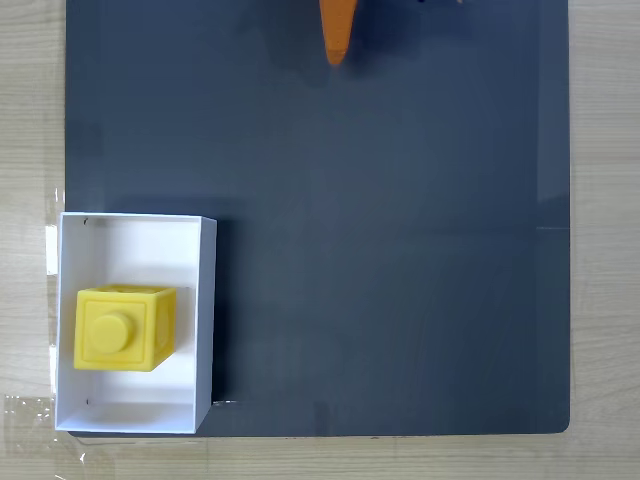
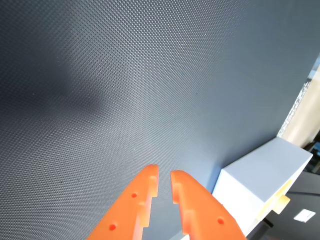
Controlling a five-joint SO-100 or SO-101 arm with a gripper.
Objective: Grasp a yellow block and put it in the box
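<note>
The yellow block sits inside the white box at the lower left of the fixed view, stud face up, near the box's left wall. My orange gripper reaches in from the top edge there, far from the box. In the wrist view the gripper points at bare mat. Its fingers stand almost together with only a thin slit between them and hold nothing. The box shows as a white corner at the lower right of the wrist view.
A dark grey mat covers most of the light wooden table. The box rests on the mat's lower left corner and overhangs onto the wood, with clear tape around it.
</note>
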